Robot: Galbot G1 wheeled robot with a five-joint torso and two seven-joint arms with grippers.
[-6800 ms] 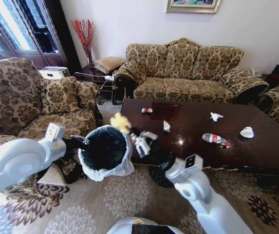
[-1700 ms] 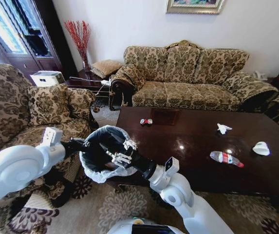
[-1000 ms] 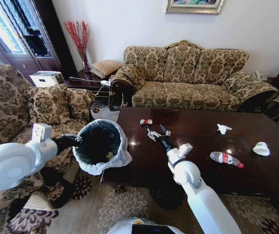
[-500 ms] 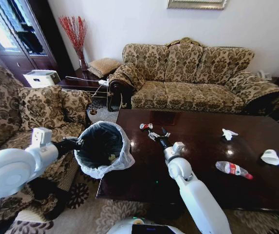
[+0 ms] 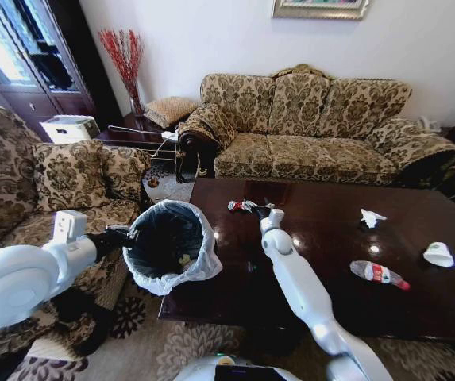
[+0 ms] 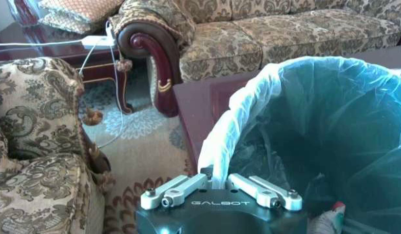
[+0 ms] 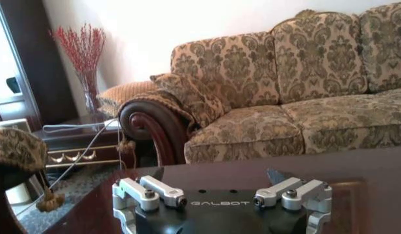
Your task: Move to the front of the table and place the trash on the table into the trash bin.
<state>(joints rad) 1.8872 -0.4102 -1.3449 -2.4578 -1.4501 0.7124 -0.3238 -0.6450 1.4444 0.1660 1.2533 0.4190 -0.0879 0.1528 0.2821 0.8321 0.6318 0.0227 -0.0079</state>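
Observation:
The trash bin [image 5: 167,248], black mesh with a white bag liner, hangs off the table's near left corner. My left gripper [image 5: 122,236] is shut on its rim; the left wrist view shows the fingers [image 6: 181,187] pinching the liner [image 6: 252,112], with some litter [image 6: 327,222] at the bottom. My right arm stretches across the dark glossy table [image 5: 330,238]. The right gripper [image 5: 252,208] is open, right beside a small red and white wrapper [image 5: 236,205]. In the right wrist view the open right gripper [image 7: 215,173] holds nothing. A clear bottle [image 5: 378,273], a white tissue and a white cup lie to the right.
A patterned sofa [image 5: 306,119] stands behind the table and an armchair [image 5: 21,190] at the left. A side table with cables [image 5: 144,131] sits in the far left corner. Patterned carpet [image 5: 211,341] runs along the table's near edge.
The right gripper left the bin and reached across the table to the red wrapper. The head camera shifted closer. The left gripper keeps hold of the bin.

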